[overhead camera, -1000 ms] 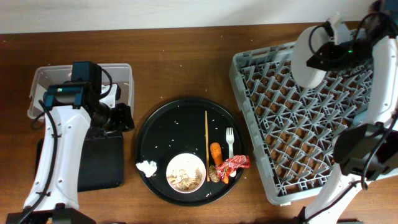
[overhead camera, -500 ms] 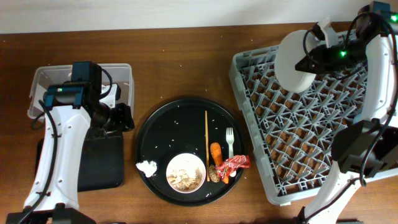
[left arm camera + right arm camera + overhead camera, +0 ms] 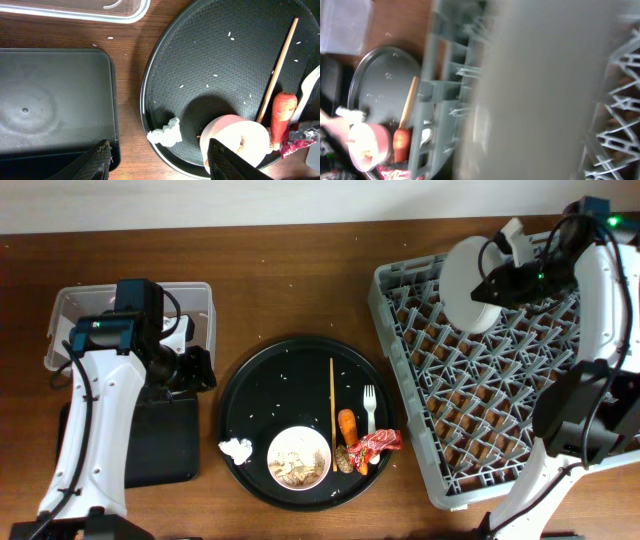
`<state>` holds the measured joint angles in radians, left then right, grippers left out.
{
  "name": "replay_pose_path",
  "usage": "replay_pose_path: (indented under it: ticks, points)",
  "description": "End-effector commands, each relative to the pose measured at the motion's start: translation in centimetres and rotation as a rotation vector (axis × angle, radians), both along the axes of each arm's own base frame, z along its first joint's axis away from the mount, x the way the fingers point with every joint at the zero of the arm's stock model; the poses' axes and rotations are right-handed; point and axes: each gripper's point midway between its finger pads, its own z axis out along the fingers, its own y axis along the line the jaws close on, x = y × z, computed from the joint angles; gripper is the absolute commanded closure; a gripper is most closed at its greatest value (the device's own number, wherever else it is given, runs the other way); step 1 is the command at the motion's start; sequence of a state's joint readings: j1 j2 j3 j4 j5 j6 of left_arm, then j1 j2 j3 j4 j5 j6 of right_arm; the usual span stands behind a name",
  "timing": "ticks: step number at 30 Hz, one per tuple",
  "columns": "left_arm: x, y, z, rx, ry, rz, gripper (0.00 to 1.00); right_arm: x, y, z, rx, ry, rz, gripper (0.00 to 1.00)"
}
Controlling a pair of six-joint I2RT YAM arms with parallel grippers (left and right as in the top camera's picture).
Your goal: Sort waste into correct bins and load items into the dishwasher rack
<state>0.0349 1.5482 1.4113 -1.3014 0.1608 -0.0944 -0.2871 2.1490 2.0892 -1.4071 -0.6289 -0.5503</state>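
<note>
My right gripper [image 3: 500,277] is shut on the pale round plate [image 3: 467,282] and holds it on edge over the back left part of the grey dishwasher rack [image 3: 500,430]. The plate fills the middle of the right wrist view [image 3: 540,90]. My left gripper [image 3: 157,160] is open and empty between the flat black tray [image 3: 160,440] and the round black tray [image 3: 250,380]. On the round tray lie the white bowl with rice scraps [image 3: 298,457], tissue wad [image 3: 236,448], chopstick [image 3: 332,395], fork [image 3: 369,408], carrot [image 3: 347,426], red wrapper [image 3: 376,444] and brown lump [image 3: 342,461].
The clear plastic tub [image 3: 70,315] stands at the back left behind the flat black tray. Loose rice grains dot the round tray. The rack takes up the right side of the table. No cups are in view.
My right gripper has carried the plate leftward and lower over the rack's back left part. The left arm has not moved.
</note>
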Motion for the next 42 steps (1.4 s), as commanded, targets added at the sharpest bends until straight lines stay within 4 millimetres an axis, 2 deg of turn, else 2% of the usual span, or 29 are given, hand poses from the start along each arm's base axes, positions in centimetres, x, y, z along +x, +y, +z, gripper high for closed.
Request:
replay_pose_path:
  ticks: [1,6,8,11,15,18,20,21,22,23,24,25,26,29,33,42]
  points:
    - [0.0,-0.2,0.6,-0.011,-0.014,0.003,0.38,0.2,-2.9,-2.9,-0.163,0.083,-0.114,0.02]
    - [-0.1,-0.2,0.6,-0.011,-0.012,0.003,0.38,0.6,-8.1,-2.3,-0.296,0.143,-0.399,0.02]
    - [-0.1,-0.2,0.6,-0.011,-0.012,0.003,0.38,0.6,-9.7,-1.0,-0.293,0.131,-0.469,0.02]
    - [-0.1,-0.2,0.6,-0.011,-0.012,0.003,0.38,0.2,-10.5,1.4,-0.266,0.100,-0.506,0.02]
    - [0.0,-0.2,0.6,-0.011,-0.016,0.003,0.38,-0.6,-9.3,4.5,-0.220,0.051,-0.474,0.02]
    - [0.0,-0.2,0.6,-0.011,-0.017,0.003,0.38,-2.9,-6.2,7.3,-0.160,0.042,-0.396,0.02]
    - [0.2,-0.2,0.7,-0.011,-0.023,0.003,0.38,-4.5,-4.3,7.4,-0.137,0.108,-0.360,0.00]
    - [0.3,-0.2,0.7,-0.011,-0.028,0.002,0.38,-5.2,-3.4,7.2,-0.136,0.135,-0.323,0.05]
    - [0.4,-0.2,0.7,-0.010,-0.032,0.002,0.38,-5.9,-2.1,7.0,-0.135,0.169,-0.282,0.14]
    - [0.5,-0.2,0.7,-0.010,-0.036,0.002,0.38,-6.4,-0.9,6.7,-0.136,0.196,-0.244,0.37]
    - [0.6,-0.2,0.7,-0.011,-0.040,0.002,0.38,-6.6,0.3,6.2,-0.155,0.212,-0.210,0.73]
    - [0.7,-0.2,0.7,-0.010,-0.042,0.002,0.38,-6.7,0.9,5.8,-0.178,0.230,-0.199,0.90]
    - [0.7,-0.2,0.7,-0.010,-0.042,0.002,0.38,-7.0,1.2,5.0,-0.214,0.264,-0.206,0.96]
    - [0.6,-0.2,0.7,-0.010,-0.041,0.002,0.38,-8.8,2.7,1.4,-0.320,0.390,-0.159,0.96]
    - [0.7,-0.2,0.7,-0.010,-0.042,0.002,0.38,-11.7,4.9,-2.2,-0.335,0.532,-0.074,0.96]
    - [0.9,-0.2,0.8,-0.010,-0.053,0.002,0.38,-16.3,10.1,-8.4,-0.386,0.675,0.059,0.96]
